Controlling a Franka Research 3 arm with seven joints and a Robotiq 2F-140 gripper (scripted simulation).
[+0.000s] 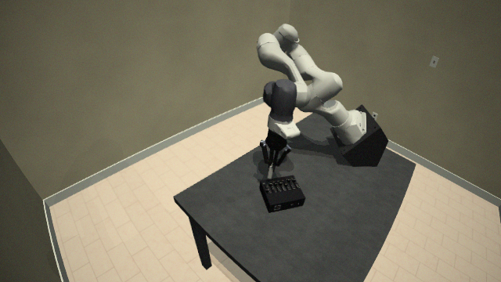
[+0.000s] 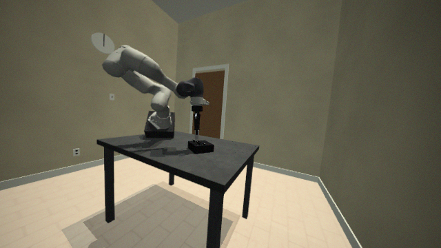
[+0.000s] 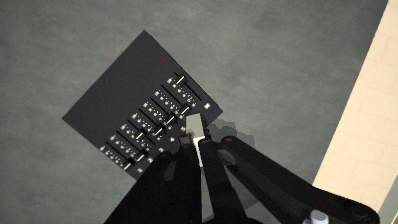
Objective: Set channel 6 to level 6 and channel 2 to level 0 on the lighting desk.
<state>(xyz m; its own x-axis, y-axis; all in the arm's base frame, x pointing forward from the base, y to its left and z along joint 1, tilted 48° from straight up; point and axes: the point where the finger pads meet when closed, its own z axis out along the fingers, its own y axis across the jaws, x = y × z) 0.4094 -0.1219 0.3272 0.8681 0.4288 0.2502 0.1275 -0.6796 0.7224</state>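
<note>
The lighting desk (image 1: 282,193) is a small black box standing flat on the dark table, also seen in the exterior view (image 2: 200,146). In the wrist view the lighting desk (image 3: 142,107) lies diagonally, with a row of several faders (image 3: 155,125) along its lower right side. Their caps stand at different places along the slots; the levels are too small to read. My gripper (image 3: 195,125) (image 1: 271,173) is shut with nothing between its fingers. It points straight down, with its tips just over the desk's edge at the end of the fader slots. I cannot tell whether it touches a cap.
The arm's black base block (image 1: 362,137) stands at the table's far corner. The table edge and the tiled floor (image 3: 370,100) lie to the right in the wrist view. A brown door (image 2: 211,103) is behind the table.
</note>
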